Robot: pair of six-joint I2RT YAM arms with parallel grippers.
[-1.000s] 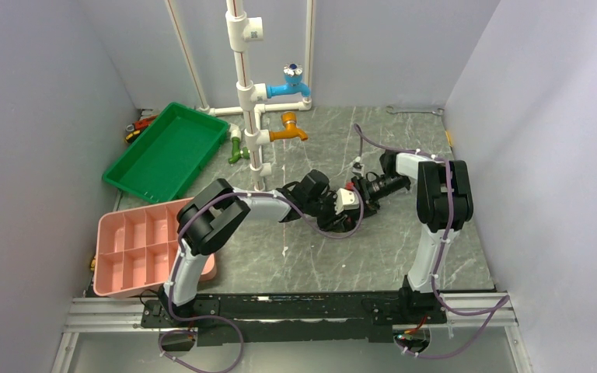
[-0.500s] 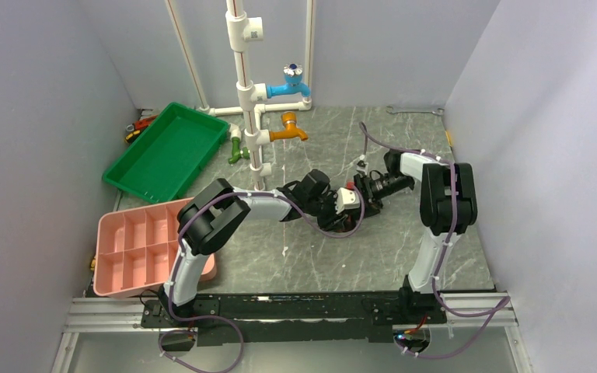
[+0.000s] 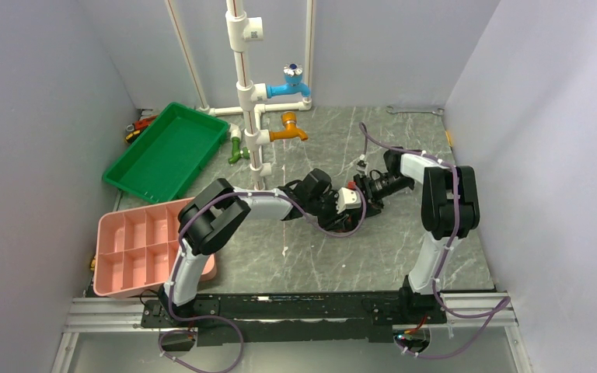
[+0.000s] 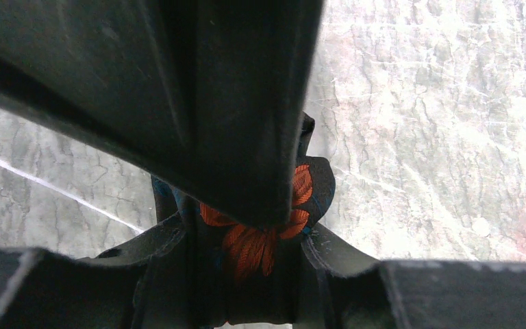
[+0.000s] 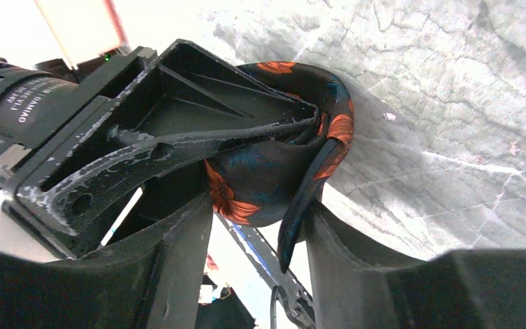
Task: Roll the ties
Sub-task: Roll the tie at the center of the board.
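The tie, black with orange-red flowers, is wound into a small roll just above the grey marble table. My left gripper is shut on the roll, and fabric fills the gap between its fingers. My right gripper faces it from the right. Its jaws stand open on either side of the tie, and a loose dark flap hangs against its right finger. From above, the left gripper and the right gripper meet at mid-table and hide the roll.
A green tray lies at the back left and a pink compartment box at the near left. A white pipe stand with blue and orange taps rises behind the grippers. A wrench lies at the back right.
The right gripper has drawn back slightly to the right and its jaws have widened a little. The left gripper holds the roll in nearly the same place.
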